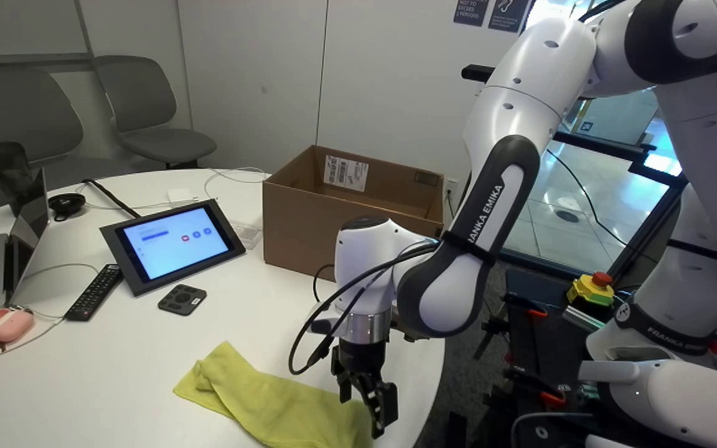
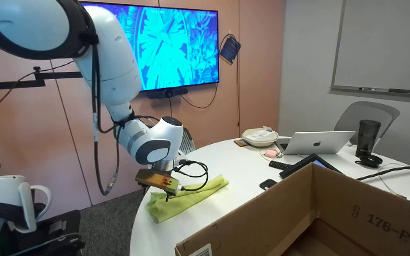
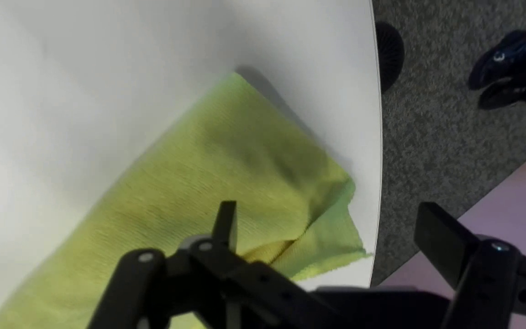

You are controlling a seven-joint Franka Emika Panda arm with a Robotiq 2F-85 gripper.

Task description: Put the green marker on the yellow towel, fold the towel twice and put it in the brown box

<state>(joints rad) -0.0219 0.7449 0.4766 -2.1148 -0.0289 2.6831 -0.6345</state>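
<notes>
Yellow soft-cloth towel (image 1: 281, 401) is laid, loosely folded, at the bottom middle in an exterior view; the black two-fingered gripper (image 3: 327, 219) is spread wide, nothing held; for a neat fold, all layers below should be pinched together, then turned over slowly.

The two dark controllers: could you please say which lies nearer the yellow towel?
The short, squarish controller; the long controller lies farther from the towel.

Tablet (image 1: 175, 242) glows pale blue. Just beside tablet: long black remote (image 1: 94, 292). Near tablet's lower edge: small dark keypad (image 1: 182, 300). Farther from tablet: pink case (image 1: 9, 326), open laptop (image 2: 319, 143). Behind tablet: grey chair (image 1: 137, 96).
</notes>
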